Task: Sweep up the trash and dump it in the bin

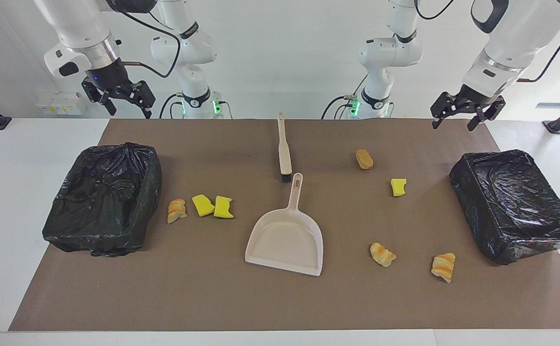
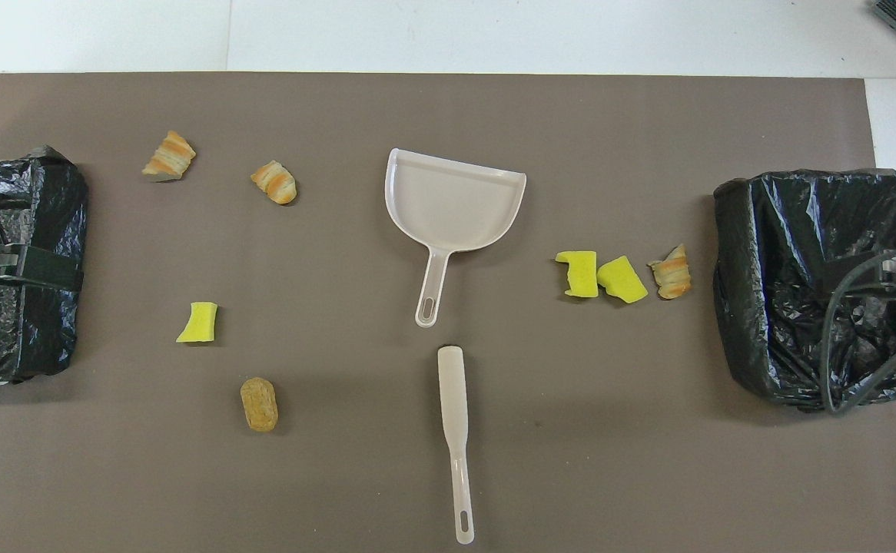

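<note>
both arms are just waiting up in the air, holding nothing. the right gripper (image 1: 125, 103) is hanging over the table edge near the bin (image 1: 104, 199) at its own end, fingers spread open. the left gripper (image 1: 462, 115) is doing the same above the other bin (image 1: 513, 204), fingers apart too. in the overhead view only bits of each gripper are poking in over the two bins.

going from the robots outward: the brush (image 1: 284, 149) is lying closest to them, mid-table on the brown mat (image 1: 213, 298), handle pointing at the robots and bristle end pointing at the dustpan (image 1: 287, 238). the dustpan is sitting just past it, its handle tip near the brush head but not touching, wide mouth facing away from the robots.

the trash is sitting in two bunches. toward the left arm's end: a brownish lump (image 1: 364, 159) about level with the brush head, a yellow sponge chunk (image 1: 398, 187) a bit farther out, then two striped bread pieces (image 1: 382, 254) (image 1: 444, 266) farthest from the robots, about level with the dustpan's mouth. toward the right arm's end: two more yellow sponge chunks (image 1: 203, 204) (image 1: 224, 207) touching each other, and a third striped bread piece (image 1: 176, 210) just beside them, near the bin there. nothing is lying in the dustpan.

both bins are lined with black bags, sitting at either end of the mat.
</note>
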Robot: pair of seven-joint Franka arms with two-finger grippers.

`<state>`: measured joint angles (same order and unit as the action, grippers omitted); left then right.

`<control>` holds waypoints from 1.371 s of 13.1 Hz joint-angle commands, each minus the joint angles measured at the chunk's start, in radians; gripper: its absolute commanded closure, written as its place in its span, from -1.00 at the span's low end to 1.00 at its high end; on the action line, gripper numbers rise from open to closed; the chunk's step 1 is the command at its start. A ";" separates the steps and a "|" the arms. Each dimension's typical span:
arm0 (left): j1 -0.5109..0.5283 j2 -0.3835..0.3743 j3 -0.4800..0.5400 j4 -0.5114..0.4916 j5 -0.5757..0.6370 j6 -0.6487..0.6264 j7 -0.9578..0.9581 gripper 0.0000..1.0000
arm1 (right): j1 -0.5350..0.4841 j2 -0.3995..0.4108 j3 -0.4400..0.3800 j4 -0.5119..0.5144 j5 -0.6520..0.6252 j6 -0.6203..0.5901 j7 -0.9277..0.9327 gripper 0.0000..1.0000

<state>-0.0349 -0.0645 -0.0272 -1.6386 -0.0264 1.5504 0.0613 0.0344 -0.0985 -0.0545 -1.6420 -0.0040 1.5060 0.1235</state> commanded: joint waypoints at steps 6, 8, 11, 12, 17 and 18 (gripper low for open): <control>-0.011 -0.005 0.000 0.005 -0.006 -0.001 -0.003 -1.00 | -0.017 -0.018 -0.002 -0.033 0.004 -0.009 -0.035 -1.00; -0.011 -0.003 0.001 0.009 -0.006 -0.001 -0.003 -1.00 | -0.027 -0.021 -0.002 -0.036 0.004 0.003 -0.036 -1.00; 0.000 -0.003 0.001 0.008 -0.006 0.002 0.003 -1.00 | -0.027 -0.021 -0.002 -0.036 0.004 -0.003 -0.035 -1.00; -0.003 -0.003 0.001 0.008 -0.006 0.001 0.003 -1.00 | -0.027 -0.018 -0.002 -0.035 0.001 0.006 -0.039 -1.00; -0.007 -0.006 0.000 -0.001 -0.006 0.000 0.005 -1.00 | -0.021 -0.015 -0.001 -0.038 -0.034 0.060 -0.159 -1.00; -0.010 -0.006 0.000 0.000 -0.006 0.000 0.005 -1.00 | -0.018 -0.015 0.001 -0.036 -0.034 0.054 -0.160 -1.00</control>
<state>-0.0356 -0.0648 -0.0327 -1.6385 -0.0264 1.5504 0.0616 0.0202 -0.0985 -0.0607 -1.6550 -0.0245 1.5450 -0.0055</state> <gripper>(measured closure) 0.000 0.000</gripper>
